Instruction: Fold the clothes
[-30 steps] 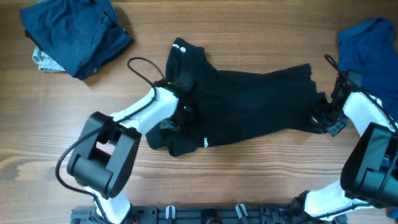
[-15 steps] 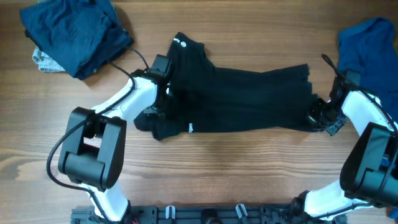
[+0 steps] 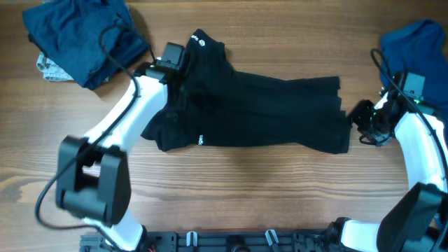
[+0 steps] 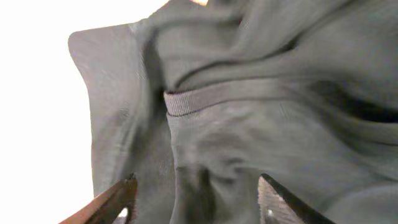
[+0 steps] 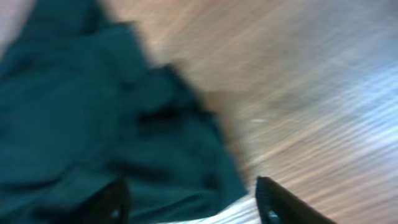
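Left fingers (image 4: 117, 202) astride black shirt (image 4: 249, 124)

Robotics lab; wooden table (image 3: 266, 189), mounted arms (image 3: 133, 112)

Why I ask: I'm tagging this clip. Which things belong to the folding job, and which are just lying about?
Job in hand:
black garment, spread mid-table
left gripper, open over its left end
right gripper, open by its right end
navy pile at far left and blue garment at right, clothes not gripped

Lying about:
pale patterned cloth under the navy pile
wooden table
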Available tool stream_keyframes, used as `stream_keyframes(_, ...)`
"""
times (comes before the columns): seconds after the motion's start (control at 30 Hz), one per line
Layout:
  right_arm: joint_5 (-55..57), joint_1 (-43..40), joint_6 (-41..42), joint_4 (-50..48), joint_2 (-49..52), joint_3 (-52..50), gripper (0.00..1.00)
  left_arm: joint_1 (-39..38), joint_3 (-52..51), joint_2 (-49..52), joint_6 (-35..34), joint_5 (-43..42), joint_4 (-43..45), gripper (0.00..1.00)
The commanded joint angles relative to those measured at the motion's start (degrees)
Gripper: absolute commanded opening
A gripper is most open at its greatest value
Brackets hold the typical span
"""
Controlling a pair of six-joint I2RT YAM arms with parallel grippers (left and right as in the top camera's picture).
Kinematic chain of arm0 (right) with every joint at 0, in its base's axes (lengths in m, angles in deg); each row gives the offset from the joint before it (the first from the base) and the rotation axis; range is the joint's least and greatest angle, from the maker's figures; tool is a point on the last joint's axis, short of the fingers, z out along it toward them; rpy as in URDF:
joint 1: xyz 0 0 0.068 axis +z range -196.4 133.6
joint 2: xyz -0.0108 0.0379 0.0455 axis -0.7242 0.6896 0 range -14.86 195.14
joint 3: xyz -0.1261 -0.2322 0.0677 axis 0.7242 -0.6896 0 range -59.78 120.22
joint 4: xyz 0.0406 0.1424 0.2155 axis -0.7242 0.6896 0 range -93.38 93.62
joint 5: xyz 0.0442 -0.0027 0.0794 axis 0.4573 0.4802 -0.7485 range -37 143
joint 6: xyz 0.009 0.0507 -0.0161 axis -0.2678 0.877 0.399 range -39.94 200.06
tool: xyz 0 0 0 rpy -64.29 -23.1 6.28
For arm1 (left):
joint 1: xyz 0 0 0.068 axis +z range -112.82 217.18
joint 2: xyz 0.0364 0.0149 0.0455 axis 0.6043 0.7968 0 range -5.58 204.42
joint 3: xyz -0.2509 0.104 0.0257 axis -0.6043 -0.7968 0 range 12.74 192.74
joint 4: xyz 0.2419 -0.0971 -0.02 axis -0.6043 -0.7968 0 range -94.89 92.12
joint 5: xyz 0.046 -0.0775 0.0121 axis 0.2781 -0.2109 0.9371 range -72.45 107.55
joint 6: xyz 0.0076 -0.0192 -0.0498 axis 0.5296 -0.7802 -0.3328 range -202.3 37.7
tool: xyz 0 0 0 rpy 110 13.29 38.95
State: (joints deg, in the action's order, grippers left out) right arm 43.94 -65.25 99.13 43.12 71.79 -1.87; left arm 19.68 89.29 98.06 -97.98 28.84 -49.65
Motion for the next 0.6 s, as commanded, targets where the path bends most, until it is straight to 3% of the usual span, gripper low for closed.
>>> stream_keyframes(0.0,-12.5,1.2,-8.2,-0.4,-0.4,1.3,0.84,0.5,1.6,-3.6,0.3,-6.8,0.2,0.72)
stream_keyframes(0.17,-12.4,7.3,-9.9,0.7,3.0,0.5,0.78,-0.9,1.3,-2.7,0.3,-29.8,-1.1,0.68)
stream_keyframes(0.27,-10.3,12.2,-9.9,-0.6,4.9,0.5,0.58,-3.5,1.3,-2.7,-0.1,-31.4,-2.1,0.64)
stream_keyframes(0.33,-7.3,16.1,-6.8,-2.9,6.8,0.5,0.46,-5.2,1.3,-2.2,-1.1,-31.4,-2.1,0.53)
stream_keyframes(0.4,-2.2,17.7,-1.8,-3.3,7.8,0.5,0.38,-6.0,1.3,-1.5,-3.8,-31.4,-2.1,0.38)
stream_keyframes(0.47,1.4,18.5,3.4,-2.9,9.2,0.5,0.24,-6.7,1.3,0.4,-7.3,-31.4,-2.1,0.20)
stream_keyframes(0.53,1.2,18.5,7.7,-1.7,9.9,0.5,0.05,-6.7,1.3,1.9,-9.9,-31.4,-2.1,0.13)
stream_keyframes(0.57,1.2,18.5,7.9,-1.1,10.2,0.5,0.04,-6.7,1.3,2.6,-10.9,-31.4,-2.1,0.11)
